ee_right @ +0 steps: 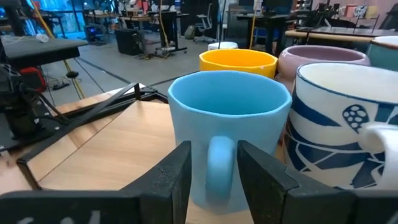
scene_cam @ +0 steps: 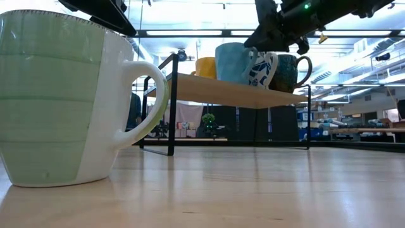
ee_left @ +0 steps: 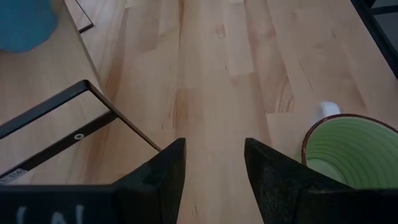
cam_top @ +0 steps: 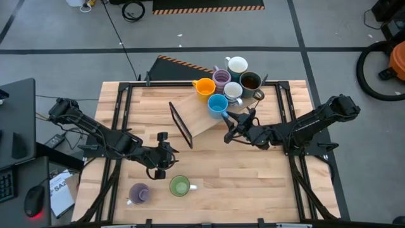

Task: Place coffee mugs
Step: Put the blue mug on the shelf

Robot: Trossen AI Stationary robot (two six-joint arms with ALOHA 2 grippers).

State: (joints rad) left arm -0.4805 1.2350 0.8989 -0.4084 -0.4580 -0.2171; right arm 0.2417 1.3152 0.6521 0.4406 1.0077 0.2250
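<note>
A blue mug (ee_right: 227, 124) stands upright on a raised wooden shelf (cam_top: 196, 120) at the table's far middle. Its handle (ee_right: 221, 165) faces my right gripper (ee_right: 213, 168), which is open with a finger on either side of that handle. Behind the blue mug stand an orange mug (ee_right: 238, 62), a lilac mug (ee_right: 323, 59) and a white mug with a blue pattern (ee_right: 339, 118). My left gripper (ee_left: 214, 180) hangs open over the bare table. Beside it a green mug (ee_left: 351, 146) stands on its base. A second lilac mug (cam_top: 138, 193) stands near the table's front edge. My right gripper reaches level toward the blue mug's handle (ee_right: 221, 165) from the table's right side. A gap shows between one finger (ee_right: 180, 174) and the handle. I cannot tell whether the other finger (ee_right: 255, 174) touches the handle. The mug rests on the shelf.
The shelf has a black metal frame (cam_top: 180, 123) whose legs stand on the table. A white mug (cam_top: 237, 64) and a dark teal mug (cam_top: 250, 81) crowd the shelf's far end. Bare wood lies between the shelf and the green mug (cam_top: 180, 185).
</note>
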